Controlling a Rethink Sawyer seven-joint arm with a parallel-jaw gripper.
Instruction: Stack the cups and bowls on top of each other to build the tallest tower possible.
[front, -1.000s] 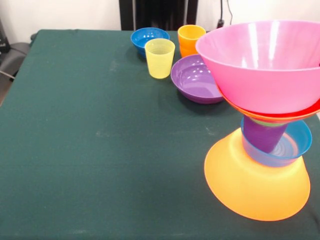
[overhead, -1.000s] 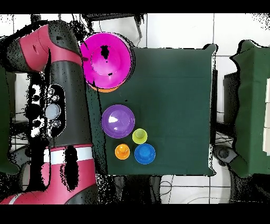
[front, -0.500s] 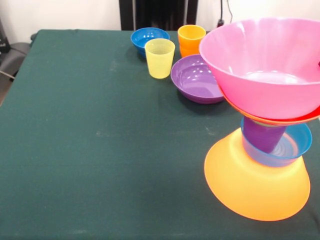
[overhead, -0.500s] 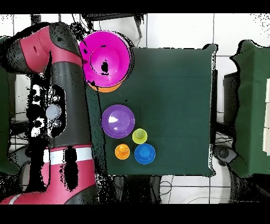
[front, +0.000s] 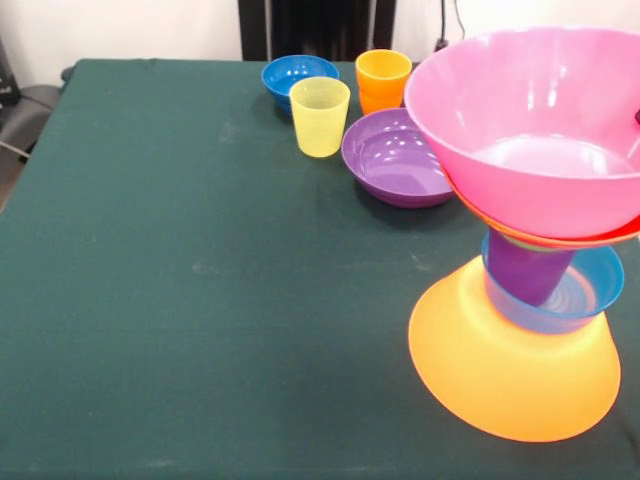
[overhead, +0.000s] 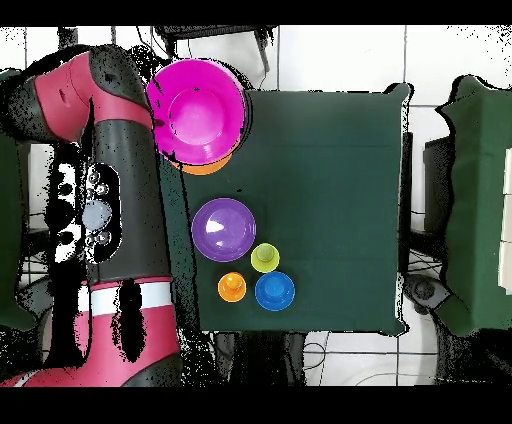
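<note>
The tower (front: 525, 290) stands at the frame's lower right: pink bowl (front: 535, 130) atop an orange-red bowl, purple cup (front: 525, 272), light blue bowl and inverted yellow-orange bowl (front: 510, 375). It looks top-heavy on the narrow cup; a nudge could topple it. The claw's state cannot be told.

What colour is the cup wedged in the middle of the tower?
Purple: the cup stands in the light blue bowl. The front view shows it best.
</note>
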